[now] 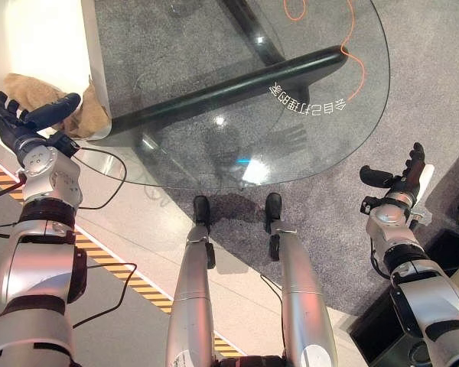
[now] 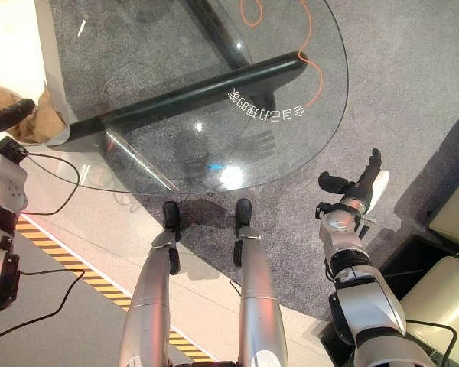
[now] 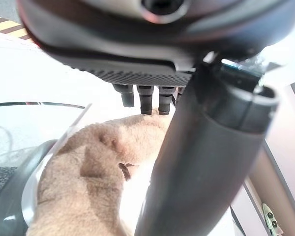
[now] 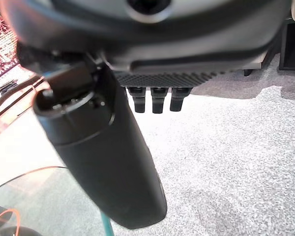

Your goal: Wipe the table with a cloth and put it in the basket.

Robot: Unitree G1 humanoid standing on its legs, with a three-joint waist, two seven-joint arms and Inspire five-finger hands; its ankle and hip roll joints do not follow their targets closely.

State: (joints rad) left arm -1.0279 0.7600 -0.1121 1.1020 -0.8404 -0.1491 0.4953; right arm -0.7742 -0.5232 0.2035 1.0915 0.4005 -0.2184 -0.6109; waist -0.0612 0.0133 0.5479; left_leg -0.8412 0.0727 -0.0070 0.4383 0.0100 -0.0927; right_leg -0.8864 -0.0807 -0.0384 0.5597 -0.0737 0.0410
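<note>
Left of the surface: cloth (image 1: 30, 95) lies inside the white basket (image 1: 92, 69), bunched against its wall.
Cloth and fingers: left hand (image 1: 19, 122) hovers at the basket's near edge; its fingers (image 3: 145, 98) are straight and released, just above the cloth, and its thumb crosses over the cloth. From the left wrist view the fingertips sit close to the fabric; whether they touch it I cannot tell.
Cloth look: tan, fuzzy, crumpled into soft folds, one lump draped near the basket's corner.
Cloth count: one.
Basket count: one, white, smooth-walled, standing at the left rim of the surface.
Surface (image 1: 329, 145): one round glass top, see-through, with a dark bar-shaped frame (image 1: 237, 84) showing beneath it, white printed characters near its right part, and a thin orange line (image 1: 356, 61) curling along its far right side.
Right hand (image 1: 402, 180): held well apart from the surface, over grey carpet (image 2: 413, 92), fingers (image 4: 152, 98) straight and relaxed, grasping nothing.
Floor by the left arm: pale strip with a yellow-and-black striped tape (image 1: 130, 283) running across it.
</note>
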